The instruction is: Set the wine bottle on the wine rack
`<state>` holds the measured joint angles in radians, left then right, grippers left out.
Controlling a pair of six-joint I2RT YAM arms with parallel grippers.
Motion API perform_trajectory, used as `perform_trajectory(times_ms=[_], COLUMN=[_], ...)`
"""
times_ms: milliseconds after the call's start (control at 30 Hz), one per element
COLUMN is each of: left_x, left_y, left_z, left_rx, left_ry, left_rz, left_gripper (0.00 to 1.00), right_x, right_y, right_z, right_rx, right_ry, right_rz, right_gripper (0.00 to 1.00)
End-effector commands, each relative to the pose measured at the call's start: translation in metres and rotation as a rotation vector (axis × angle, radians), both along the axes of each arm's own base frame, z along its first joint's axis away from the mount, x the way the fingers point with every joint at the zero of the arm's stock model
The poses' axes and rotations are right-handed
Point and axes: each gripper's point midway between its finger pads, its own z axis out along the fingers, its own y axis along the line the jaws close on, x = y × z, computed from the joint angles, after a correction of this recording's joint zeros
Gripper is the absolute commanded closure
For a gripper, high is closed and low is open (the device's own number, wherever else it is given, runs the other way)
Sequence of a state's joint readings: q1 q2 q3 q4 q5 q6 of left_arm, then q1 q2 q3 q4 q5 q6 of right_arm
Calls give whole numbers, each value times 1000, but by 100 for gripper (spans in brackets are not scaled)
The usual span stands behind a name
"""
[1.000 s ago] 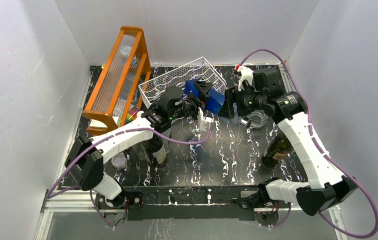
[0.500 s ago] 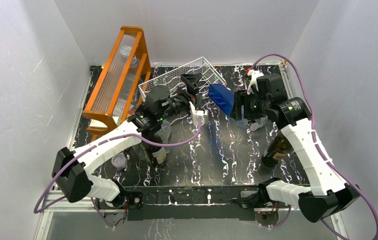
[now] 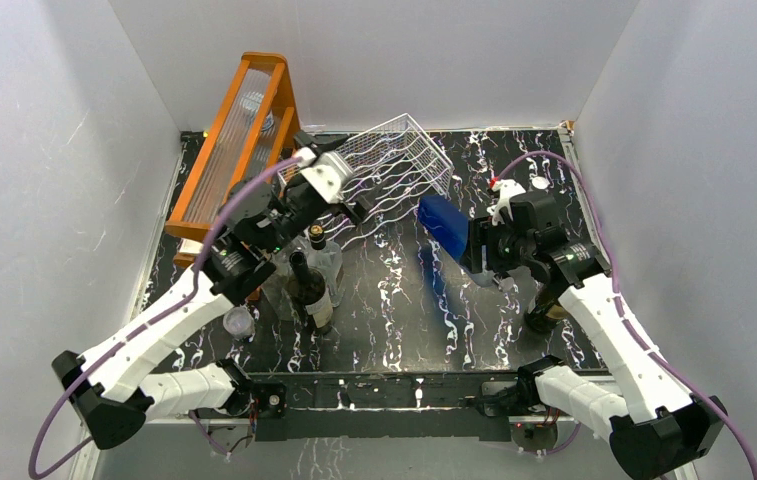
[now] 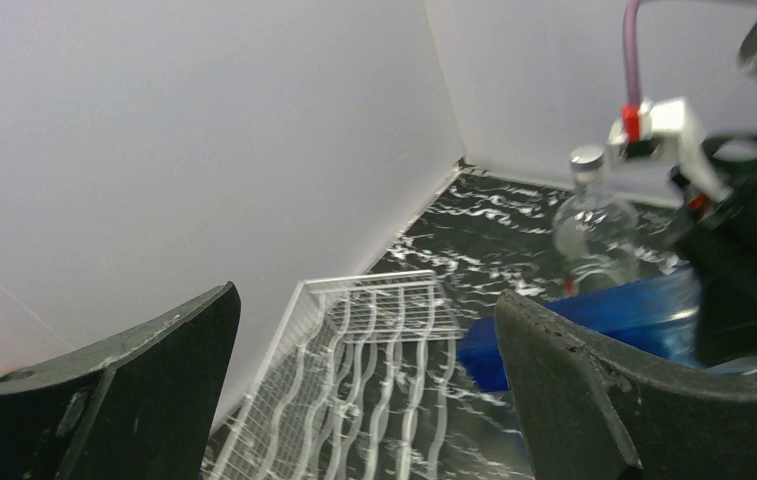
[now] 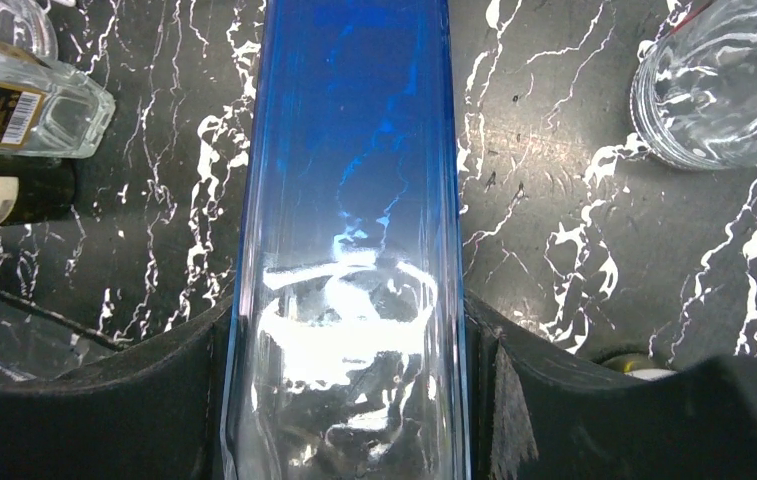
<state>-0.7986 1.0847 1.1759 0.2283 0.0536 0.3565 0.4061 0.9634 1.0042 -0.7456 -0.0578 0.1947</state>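
The blue glass bottle (image 3: 443, 222) hangs in the air over the middle of the table. My right gripper (image 3: 476, 248) is shut on it, and in the right wrist view the bottle (image 5: 354, 180) fills the space between the black fingers of that gripper (image 5: 349, 380). The white wire rack (image 3: 394, 158) lies tilted at the back centre and holds nothing; it also shows in the left wrist view (image 4: 374, 360). My left gripper (image 3: 351, 198) is open and empty, near the rack's left end (image 4: 366, 300). The blue bottle (image 4: 604, 320) lies to its right.
The orange wooden frame (image 3: 239, 160) stands at the back left. A dark labelled bottle (image 3: 309, 285) and a clear bottle (image 3: 326, 252) stand under my left arm. A dark bottle (image 3: 552, 300) stands at the right. A clear capped bottle (image 4: 594, 225) stands beyond the rack.
My left gripper drew back left from the blue bottle toward the orange frame. My right gripper carried the bottle right and nearer, away from the rack.
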Motion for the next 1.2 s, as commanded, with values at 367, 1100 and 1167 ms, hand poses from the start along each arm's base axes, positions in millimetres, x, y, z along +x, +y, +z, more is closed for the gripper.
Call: perform_trajectory(times_ms=[367,1100,1167], left_x=[-29,-34,-35], left_y=[31,35,37], left_z=[17,13,14], left_rx=[-243,-221,-224], left_ry=[364,424,423], left_rz=[33,46,50], left_gripper=[2,2,2], right_x=[60,81,83], right_y=[35,30,30], right_z=[44,31,29], right_rx=[211,225,222], right_ry=[-414,-635,-638], right_rz=[37,1,2], right_gripper=[100,100,100])
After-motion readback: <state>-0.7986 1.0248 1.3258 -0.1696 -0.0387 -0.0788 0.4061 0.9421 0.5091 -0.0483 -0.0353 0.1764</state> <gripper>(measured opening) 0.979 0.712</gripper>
